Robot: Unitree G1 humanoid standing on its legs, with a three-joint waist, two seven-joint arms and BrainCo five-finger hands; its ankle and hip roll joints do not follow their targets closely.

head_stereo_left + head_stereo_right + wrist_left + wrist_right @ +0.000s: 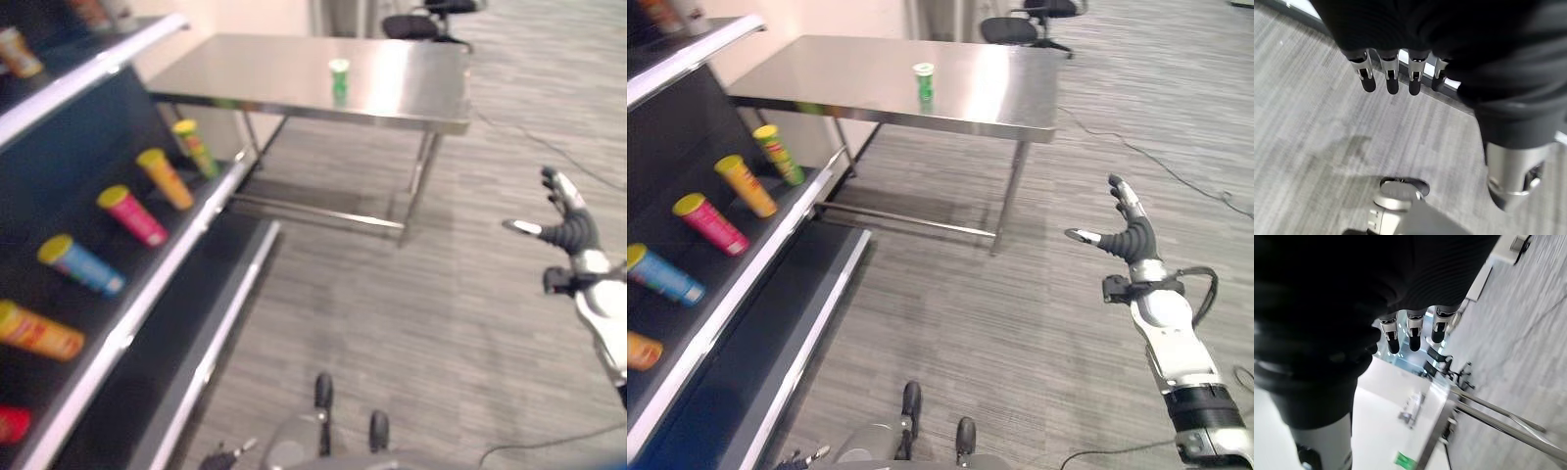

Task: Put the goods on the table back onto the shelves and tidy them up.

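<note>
Green can alone on the worktop.
My right hand (1132, 238) is held out spread, well short of the can (923, 80); left hand (1400, 73) relaxed.

We see our right hand (1132, 240) with silver, dark-tipped fingers, dark ribbed wrist cover, and a silver-grey forearm ending in black.

Head stereo downward; wrist cameras close

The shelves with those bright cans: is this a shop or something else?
Probably a mock shop in an office or lab: a dark shelf of colourful cans, a bare steel table, grey carpet and office chairs.
</note>
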